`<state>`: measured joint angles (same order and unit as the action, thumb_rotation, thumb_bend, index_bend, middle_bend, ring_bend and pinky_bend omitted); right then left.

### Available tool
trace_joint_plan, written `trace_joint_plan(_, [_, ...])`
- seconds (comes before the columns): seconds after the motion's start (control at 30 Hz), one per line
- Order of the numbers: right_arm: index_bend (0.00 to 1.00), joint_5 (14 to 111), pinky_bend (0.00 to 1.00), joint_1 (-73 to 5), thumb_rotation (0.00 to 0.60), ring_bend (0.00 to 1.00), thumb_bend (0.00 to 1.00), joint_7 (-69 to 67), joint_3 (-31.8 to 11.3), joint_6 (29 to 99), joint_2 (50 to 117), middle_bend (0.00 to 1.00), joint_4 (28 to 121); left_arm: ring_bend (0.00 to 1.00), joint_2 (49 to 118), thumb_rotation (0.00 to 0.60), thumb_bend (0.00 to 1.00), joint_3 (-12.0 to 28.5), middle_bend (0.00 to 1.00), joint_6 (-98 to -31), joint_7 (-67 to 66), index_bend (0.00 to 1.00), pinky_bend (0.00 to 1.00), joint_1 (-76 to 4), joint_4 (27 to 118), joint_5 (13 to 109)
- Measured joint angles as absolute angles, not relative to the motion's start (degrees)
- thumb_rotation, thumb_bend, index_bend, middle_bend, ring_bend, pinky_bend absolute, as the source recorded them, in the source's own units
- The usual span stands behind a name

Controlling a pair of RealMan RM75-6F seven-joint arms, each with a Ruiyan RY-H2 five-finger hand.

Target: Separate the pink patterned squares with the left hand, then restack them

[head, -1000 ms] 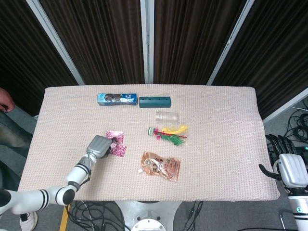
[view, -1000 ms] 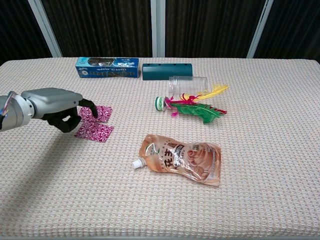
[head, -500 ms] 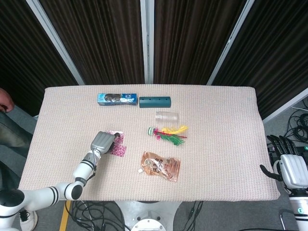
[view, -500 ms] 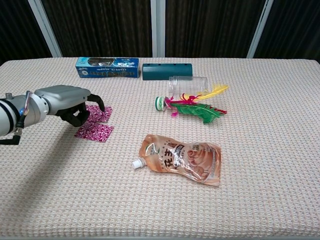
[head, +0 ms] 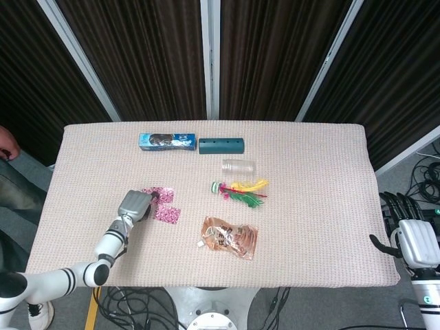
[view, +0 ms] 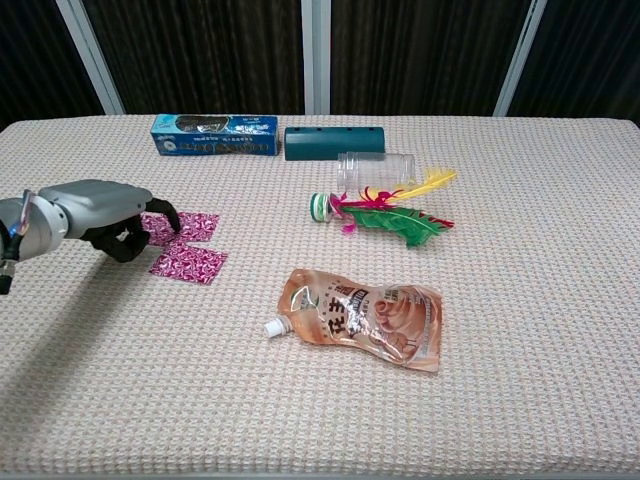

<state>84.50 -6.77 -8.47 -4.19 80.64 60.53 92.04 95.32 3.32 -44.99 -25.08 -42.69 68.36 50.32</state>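
The pink patterned squares (view: 188, 245) lie flat on the table (view: 520, 400), well in front of the blue box (view: 214, 135): two overlapping nearer that box, one offset toward the table's front edge, their corners meeting or nearly so. The left hand (view: 110, 218) sits immediately to their left, fingers curled down onto the left one of the overlapping two; whether it grips it I cannot tell. The right hand (head: 412, 237) hangs off the table's far right end, fingers apart, holding nothing.
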Motion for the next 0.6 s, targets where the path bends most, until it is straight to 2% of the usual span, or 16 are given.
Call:
trace_joint_plan(0.37, [0.1,84.7,0.0,-6.7,0.6,0.03,0.13,-8.5,-4.2,81.1,60.3,0.09,92.5,0.93,92.0,0.6,0.73,1.6,0.91,-45.0,-24.7,0.32,1.0,-40.5,68.3,50.7])
trace_joint_plan(0.6, [0.1,84.7,0.0,-6.3,0.6,0.03,0.13,-8.9,-4.1,81.4,60.3,0.09,92.4,0.93,90.0,0.6,0.73,2.2,0.9,-47.1,-24.1,0.32,0.99,-39.7,70.4,51.5])
